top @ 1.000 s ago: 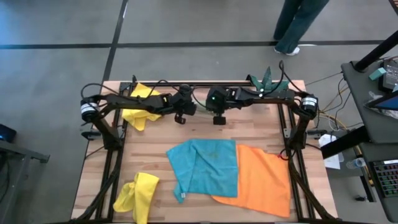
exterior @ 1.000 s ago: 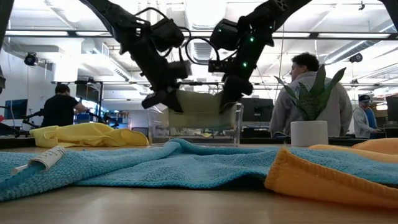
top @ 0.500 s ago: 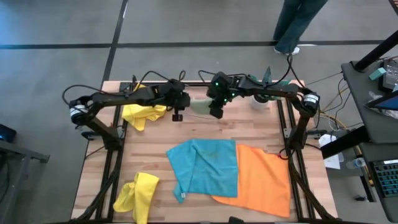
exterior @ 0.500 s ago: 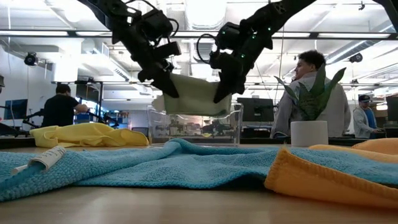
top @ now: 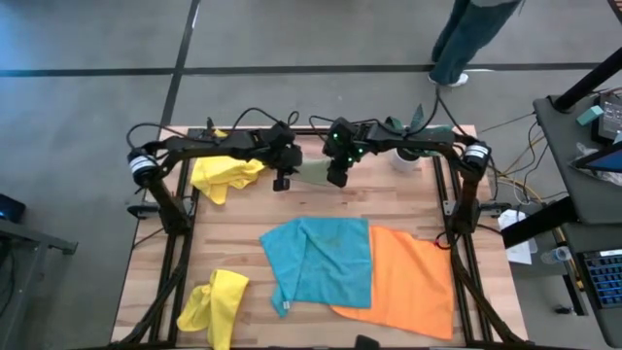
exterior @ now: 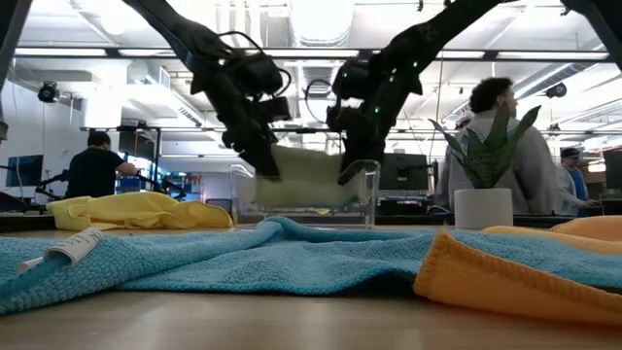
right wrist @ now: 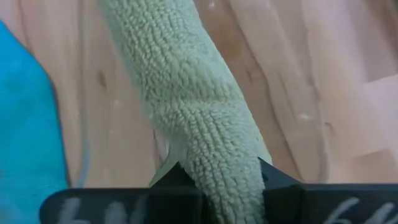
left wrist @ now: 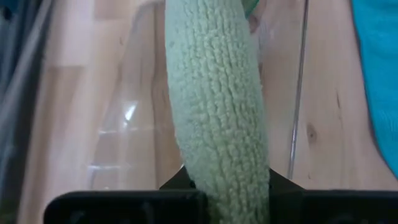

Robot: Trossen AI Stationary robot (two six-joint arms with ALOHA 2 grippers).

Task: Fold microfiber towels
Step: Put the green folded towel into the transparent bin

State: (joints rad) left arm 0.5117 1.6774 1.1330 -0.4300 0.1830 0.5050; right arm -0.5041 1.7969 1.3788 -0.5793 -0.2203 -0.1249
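Sage green towel [exterior: 306, 177], pinched by left claw [exterior: 264, 167] and right claw [exterior: 347, 175], now lower in clear tray [exterior: 372, 194].

Towels: 5 total. 2 yellow [top: 225, 175] [top: 214, 305], 1 green [top: 313, 172] (pinched between both grippers), 1 blue [top: 321, 261], 1 orange [top: 413, 280]. Grippers: 2, left [top: 281, 181] and right [top: 335, 177]. Tray [exterior: 369, 192]: 1. Plant [exterior: 484, 165]: 1. People in the low view: 3.
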